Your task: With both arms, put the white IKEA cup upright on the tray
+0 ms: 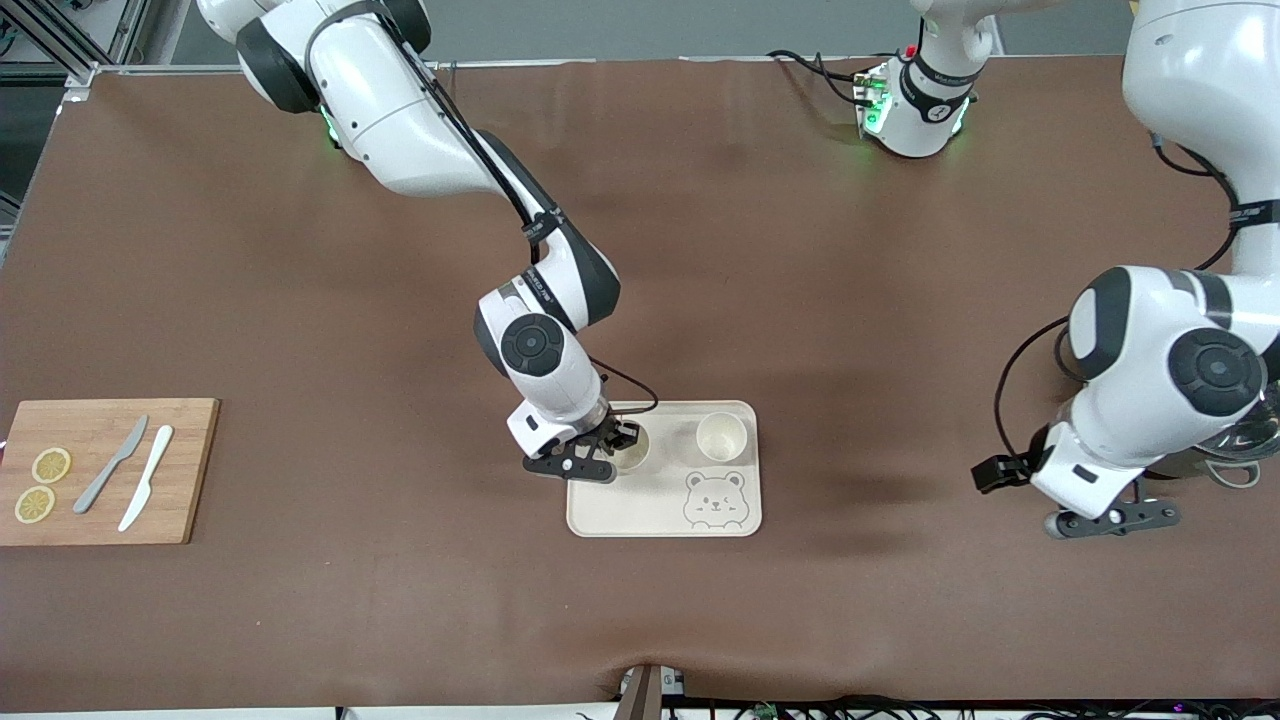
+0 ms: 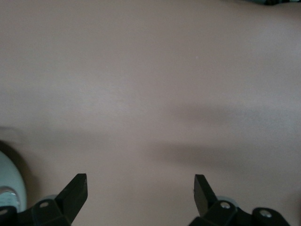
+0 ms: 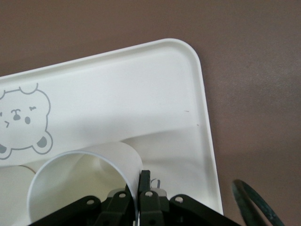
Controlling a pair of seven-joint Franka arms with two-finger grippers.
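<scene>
Right gripper (image 1: pixel 612 447): in front view, down over the tray's end toward the right arm, pinched shut on the rim of a white cup (image 1: pixel 633 452).
Held cup: upright, mouth up, on the tray (image 1: pixel 660 505), mostly hidden by the gripper.
Second cup (image 1: pixel 722 436): also upright on the tray, beside the held one, toward the left arm's end, apart from it.
Tray: near the middle of the brown table (image 1: pixel 400 600), bear drawing (image 1: pixel 716 498) on the part nearer the camera.
Left gripper (image 1: pixel 1110 520): high over bare table toward the left arm's end, well apart from the tray, moving.
Cutting board (image 1: pixel 110 470): at the right arm's end, with two knives and two lemon slices.
Left wrist view: fingers (image 2: pixel 75 193) spread wide, nothing between them, only tabletop below.
Right wrist view: right gripper (image 3: pixel 140 183) clamped on the cup (image 3: pixel 84 183) wall, one finger inside, one outside; tray corner (image 3: pixel 195 61) and bear drawing (image 3: pixel 23 120) in sight.
</scene>
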